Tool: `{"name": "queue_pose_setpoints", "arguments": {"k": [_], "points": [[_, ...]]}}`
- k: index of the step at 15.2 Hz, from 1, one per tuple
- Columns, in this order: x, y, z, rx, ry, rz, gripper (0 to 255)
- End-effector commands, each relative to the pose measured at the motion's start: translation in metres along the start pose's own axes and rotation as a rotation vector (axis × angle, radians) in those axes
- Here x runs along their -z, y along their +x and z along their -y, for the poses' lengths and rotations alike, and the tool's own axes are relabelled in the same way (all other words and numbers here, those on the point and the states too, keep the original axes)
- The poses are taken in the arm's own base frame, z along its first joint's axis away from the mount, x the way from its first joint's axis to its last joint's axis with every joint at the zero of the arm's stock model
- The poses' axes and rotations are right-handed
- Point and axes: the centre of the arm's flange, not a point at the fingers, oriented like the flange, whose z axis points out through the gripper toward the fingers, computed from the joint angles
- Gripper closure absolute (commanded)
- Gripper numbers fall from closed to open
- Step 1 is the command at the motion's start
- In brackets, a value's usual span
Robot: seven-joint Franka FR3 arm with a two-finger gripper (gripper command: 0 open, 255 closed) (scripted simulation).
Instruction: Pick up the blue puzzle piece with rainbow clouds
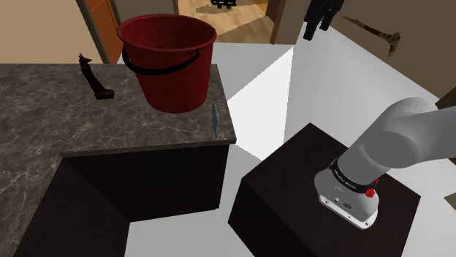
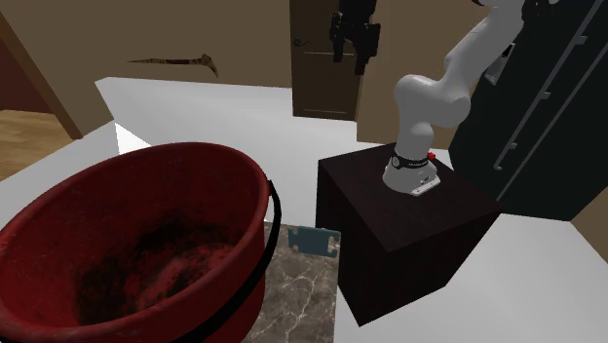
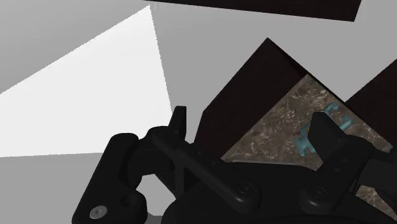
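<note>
Thin piece near the counter edge, easy to knock off
My gripper [image 3: 252, 127] hangs high, fingers apart with nothing between them, so the whole descent lies ahead; I judge the main risk is a misaligned drop, one fingertip striking the blue puzzle piece [image 2: 314, 240] and shoving it off the marbled counter [image 1: 58, 117] whose edge it sits close to, or the fingers closing on nothing. The piece is far below the gripper and ahead of it, partly behind one finger in the wrist view. Just past it stands the red bucket [image 1: 168, 62], which could foul an approach from that side
</note>
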Motion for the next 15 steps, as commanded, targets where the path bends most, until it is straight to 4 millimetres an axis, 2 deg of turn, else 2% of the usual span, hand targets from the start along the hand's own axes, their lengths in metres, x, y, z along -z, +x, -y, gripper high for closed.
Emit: {"name": "queue_pose_setpoints", "arguments": {"k": [1, 15], "points": [[0.000, 0.000, 0.000, 0.000, 0.000, 0.000, 0], [-0.127, 0.085, 0.102, -0.286, 0.024, 0.028, 0]]}}
